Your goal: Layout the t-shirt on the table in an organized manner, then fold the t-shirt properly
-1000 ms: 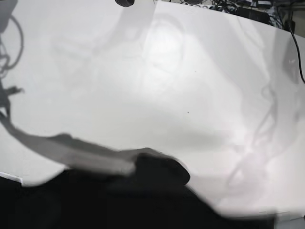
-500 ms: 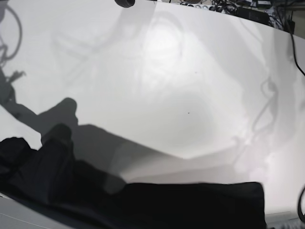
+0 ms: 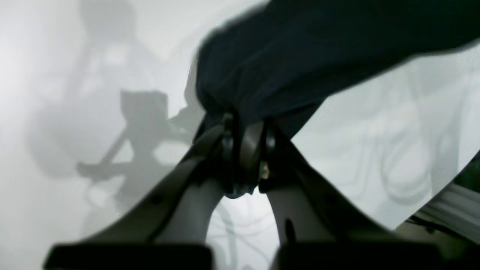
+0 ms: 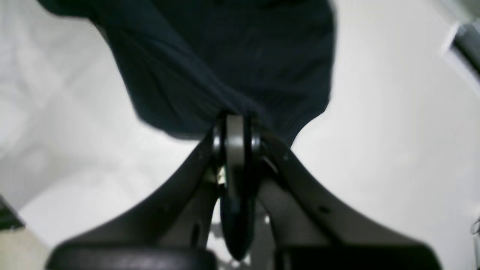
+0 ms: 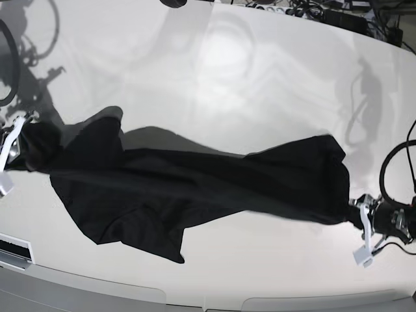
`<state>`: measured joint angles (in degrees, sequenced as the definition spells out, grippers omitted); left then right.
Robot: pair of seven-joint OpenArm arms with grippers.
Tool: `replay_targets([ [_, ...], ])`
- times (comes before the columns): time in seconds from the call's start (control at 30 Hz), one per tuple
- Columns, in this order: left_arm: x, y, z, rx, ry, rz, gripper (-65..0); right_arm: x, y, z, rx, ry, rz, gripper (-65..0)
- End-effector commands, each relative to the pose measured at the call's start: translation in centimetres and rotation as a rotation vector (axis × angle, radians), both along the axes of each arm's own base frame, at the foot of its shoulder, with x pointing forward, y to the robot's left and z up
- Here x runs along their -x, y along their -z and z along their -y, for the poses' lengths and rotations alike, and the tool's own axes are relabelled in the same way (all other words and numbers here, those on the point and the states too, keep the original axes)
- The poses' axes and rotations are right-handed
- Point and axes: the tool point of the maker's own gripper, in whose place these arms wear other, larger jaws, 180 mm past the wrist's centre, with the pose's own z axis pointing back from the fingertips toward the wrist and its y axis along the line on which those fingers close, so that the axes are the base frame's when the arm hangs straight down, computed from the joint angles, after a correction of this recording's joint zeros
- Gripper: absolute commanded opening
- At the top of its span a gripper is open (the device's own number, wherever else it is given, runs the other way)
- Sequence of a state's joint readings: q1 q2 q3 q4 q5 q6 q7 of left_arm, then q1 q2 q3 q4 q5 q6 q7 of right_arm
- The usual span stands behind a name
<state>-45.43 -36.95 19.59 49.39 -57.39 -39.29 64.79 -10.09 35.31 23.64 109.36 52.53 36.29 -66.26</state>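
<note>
The t-shirt (image 5: 195, 185) is stretched left to right across the near half of the table (image 5: 260, 84), bunched into folds rather than flat. The right gripper (image 4: 235, 127), at far left in the base view, is pinched on a gathered edge of fabric. The left gripper (image 3: 245, 129), at near right, is likewise clamped on cloth.

Judgement: the spreading step is in hand. To do it well, keep even tension between both grips and lower the cloth together, so the middle folds open before release.

Half a second earlier, the shirt was held higher, at the near edge; it now spans the table between both arms.
</note>
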Motion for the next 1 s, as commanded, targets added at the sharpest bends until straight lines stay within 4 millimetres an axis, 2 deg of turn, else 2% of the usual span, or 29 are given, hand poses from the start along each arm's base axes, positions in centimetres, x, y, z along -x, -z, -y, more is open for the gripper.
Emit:
replay_targets([
  [0.0,-1.8,-2.9,0.1,0.031,-0.008,0.084,-65.0,-0.5,-1.2,0.5,0.016,0.002,0.036,-65.0],
  [0.2,-1.5,-2.7,0.4,0.050,-0.009,0.076,-65.0,0.1,-0.5,0.6,0.024,0.005,0.002,-65.0],
  [0.27,-2.0,-3.3,0.9,0.083,-0.012,0.098,-65.0,-0.3,-0.9,0.6,0.023,0.006,0.023,-65.0],
  [0.3,-2.7,-4.1,1.1,0.095,-0.016,0.130,-65.0,-1.2,-1.6,0.9,0.036,0.019,0.060,-65.0],
  [0.33,-3.9,-5.6,1.2,0.105,-0.030,0.176,-65.0,-2.5,-2.9,1.6,0.056,0.053,0.116,-65.0],
  [0.37,-5.5,-8.0,1.4,0.106,-0.041,0.238,-65.0,-4.1,-5.0,2.8,0.081,0.108,0.185,-65.0],
  [0.4,-7.3,-11.3,1.7,0.098,-0.039,0.314,-65.0,-5.7,-7.6,4.2,0.106,0.165,0.262,-65.0],
  [0.43,-9.0,-15.5,2.0,0.087,-0.032,0.402,-65.0,-7.2,-10.9,5.3,0.132,0.203,0.344,-65.0],
  [0.5,-11.3,-25.0,3.0,0.092,-0.011,0.581,-65.0,-8.9,-17.6,7.1,0.194,0.226,0.493,-65.0],
  [0.53,-11.5,-26.3,3.5,0.098,-0.009,0.598,-65.0,-9.2,-20.2,7.7,0.227,0.226,0.546,-65.0],
  [0.6,-11.5,-25.7,3.9,0.087,-0.006,0.565,-65.0,-9.0,-23.6,8.1,0.258,0.207,0.598,-65.0],
  [0.67,-11.2,-25.0,3.8,0.066,0.000,0.529,-65.0,-8.7,-24.4,8.1,0.281,0.181,0.593,-65.0],
  [0.8,-10.9,-24.6,3.6,0.050,0.006,0.508,-65.0,-8.6,-23.7,7.9,0.276,0.152,0.564,-65.0],
  [0.9,-10.9,-24.4,2.9,0.030,-0.005,0.504,-65.0,-8.3,-22.1,7.8,0.264,0.150,0.502,-65.0],
  [0.97,-10.9,-24.4,2.3,0.018,-0.017,0.507,-65.0,-8.1,-20.9,7.0,0.223,0.128,0.463,-65.0],
])
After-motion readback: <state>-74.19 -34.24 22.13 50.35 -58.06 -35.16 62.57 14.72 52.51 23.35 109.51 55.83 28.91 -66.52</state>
